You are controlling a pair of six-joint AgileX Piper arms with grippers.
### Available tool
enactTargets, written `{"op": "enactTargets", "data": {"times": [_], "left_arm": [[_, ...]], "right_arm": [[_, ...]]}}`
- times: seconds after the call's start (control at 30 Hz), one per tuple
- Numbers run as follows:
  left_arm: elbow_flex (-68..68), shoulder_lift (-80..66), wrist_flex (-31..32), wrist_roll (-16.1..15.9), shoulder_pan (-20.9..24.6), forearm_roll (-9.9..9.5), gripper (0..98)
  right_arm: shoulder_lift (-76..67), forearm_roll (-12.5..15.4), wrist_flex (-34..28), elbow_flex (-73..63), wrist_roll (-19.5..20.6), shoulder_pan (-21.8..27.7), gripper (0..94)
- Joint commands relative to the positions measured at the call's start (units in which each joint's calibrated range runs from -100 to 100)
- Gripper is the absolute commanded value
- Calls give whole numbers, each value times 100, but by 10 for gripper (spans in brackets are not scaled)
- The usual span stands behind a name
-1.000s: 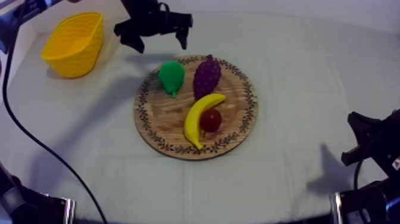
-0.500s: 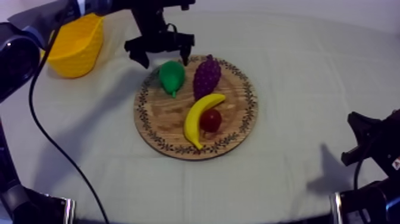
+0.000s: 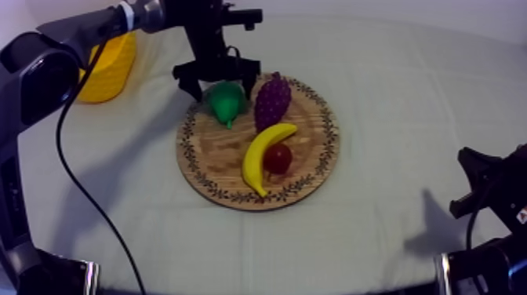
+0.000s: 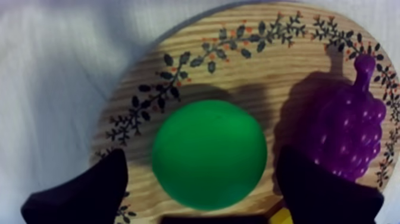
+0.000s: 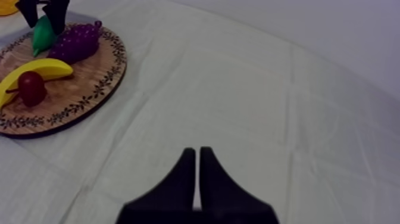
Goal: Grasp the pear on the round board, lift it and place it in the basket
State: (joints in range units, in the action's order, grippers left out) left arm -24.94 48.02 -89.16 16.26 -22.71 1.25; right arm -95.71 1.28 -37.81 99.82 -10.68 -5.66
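The green pear [image 3: 226, 102] lies at the back left of the round wooden board [image 3: 216, 154], beside the purple grapes [image 3: 272, 100]. My left gripper [image 3: 219, 81] hangs directly over the pear, open, with one finger on each side of it. In the left wrist view the pear [image 4: 208, 154] sits between the two black fingers [image 4: 89, 192], which stand apart from it, and the grapes [image 4: 351, 140] lie just beyond the other finger. The yellow basket [image 3: 103, 69] stands at the far left, partly hidden by my left arm. My right gripper [image 5: 196, 156] rests shut over bare cloth.
A banana [image 3: 263, 155] and a small red fruit [image 3: 277, 158] lie on the board's front half. In the right wrist view the board [image 5: 80, 89] is off to the side. My right arm [image 3: 482, 188] sits low at the right edge.
My left gripper has come down and forward from behind the board, and its open fingers now straddle the pear. The fruit and the right arm have not moved.
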Motion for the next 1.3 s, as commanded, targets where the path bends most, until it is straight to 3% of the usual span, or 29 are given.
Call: {"op": "enactTargets", "data": {"times": [0.0,0.13,0.4,0.57,0.9,1.27], "left_arm": [[-23,40,-1,-12,1,25,921],[-99,141,0,-36,2,67,883],[-137,229,0,-53,2,90,629],[-123,247,0,-54,-2,92,548],[69,-72,-22,-80,-12,116,524],[89,-1259,-464,-59,-12,90,530]], "right_arm": [[-4,1,-2,-5,-4,-1,4],[-4,1,-2,-5,-4,-1,4],[-4,1,-2,-5,-4,-1,4],[-4,1,-2,-5,-4,-1,4],[-4,1,-2,-5,-4,-1,4],[-4,1,-2,-5,-4,-1,4]]}}
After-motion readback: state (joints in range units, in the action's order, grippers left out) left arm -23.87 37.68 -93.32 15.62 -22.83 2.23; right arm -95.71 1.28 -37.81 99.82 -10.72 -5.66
